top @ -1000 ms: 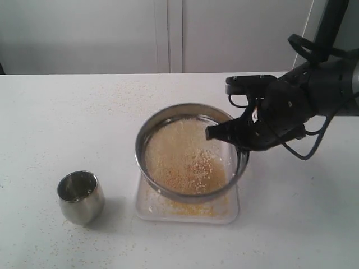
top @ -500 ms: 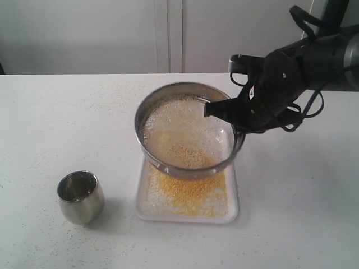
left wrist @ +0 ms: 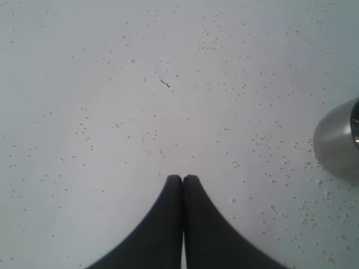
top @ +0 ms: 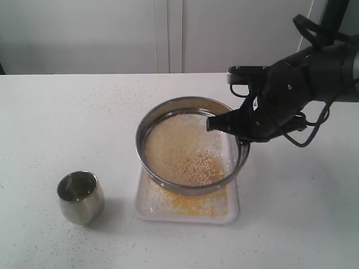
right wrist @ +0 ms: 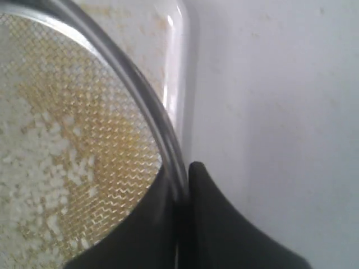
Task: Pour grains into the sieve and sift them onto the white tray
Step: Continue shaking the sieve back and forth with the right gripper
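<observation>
While the sieve hung over the tray, the sifting step was on

Since the right pincer [right wrist: 180, 174] was shut tight on the thin steel rim of the sieve [top: 141, 143], with 1 finger inside and 1 outside, I judged that the pouring was done and the sifting was in hand. The sieve sat over the white tray [top: 141, 208], and I could not tell if it touched it. Many grains [top: 185, 159] lay on the mesh, yellow ones with paler bits. A thin yellow layer lay on the tray below too. The left pincer [left wrist: 182, 180] was closed on nothing, over the table [top: 50, 117], near the steel cup [top: 81, 197]. The cup stood well apart from the tray. Loose grains dotted the table.

Next, I think, the sieve needed small shakes up and down. It had to be right over the tray, or grains would fall on the table. The grip had to be firm, since the rim was thin and could slip.
</observation>
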`<action>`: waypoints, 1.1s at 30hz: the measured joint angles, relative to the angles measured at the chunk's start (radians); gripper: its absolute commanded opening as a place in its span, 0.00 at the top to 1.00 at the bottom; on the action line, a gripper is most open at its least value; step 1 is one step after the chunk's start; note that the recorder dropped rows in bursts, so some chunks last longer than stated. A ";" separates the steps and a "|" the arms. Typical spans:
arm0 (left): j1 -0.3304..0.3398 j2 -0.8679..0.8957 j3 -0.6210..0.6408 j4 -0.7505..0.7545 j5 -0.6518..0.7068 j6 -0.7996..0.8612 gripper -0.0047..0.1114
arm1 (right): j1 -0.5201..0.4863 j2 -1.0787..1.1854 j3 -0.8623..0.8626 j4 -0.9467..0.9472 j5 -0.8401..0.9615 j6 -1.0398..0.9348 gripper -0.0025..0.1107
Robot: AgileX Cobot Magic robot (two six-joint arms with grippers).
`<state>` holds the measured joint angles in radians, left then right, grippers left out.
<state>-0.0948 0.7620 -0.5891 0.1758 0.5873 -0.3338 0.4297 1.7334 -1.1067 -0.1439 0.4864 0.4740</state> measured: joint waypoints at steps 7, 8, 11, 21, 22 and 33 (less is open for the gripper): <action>0.000 0.000 0.000 0.000 0.000 0.000 0.96 | -0.001 0.005 -0.033 0.074 0.094 -0.007 0.98; 0.000 0.000 0.000 0.000 0.000 0.000 0.96 | -0.001 0.000 -0.014 0.069 0.089 -0.023 0.98; 0.000 0.000 0.000 0.000 0.000 0.000 0.96 | -0.007 0.012 0.019 0.074 -0.095 -0.026 0.98; 0.000 0.000 0.000 0.000 0.000 0.000 0.96 | -0.012 0.012 0.039 0.133 -0.076 -0.100 0.98; 0.000 0.000 0.000 0.000 0.000 0.000 0.96 | -0.012 0.018 0.039 0.137 -0.119 -0.081 0.98; 0.000 0.000 0.000 0.000 0.000 0.002 0.96 | -0.012 -0.002 0.064 0.128 -0.072 -0.086 0.98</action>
<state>-0.0948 0.7620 -0.5891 0.1758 0.5873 -0.3319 0.4174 1.7315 -1.0424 -0.0161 0.4147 0.3883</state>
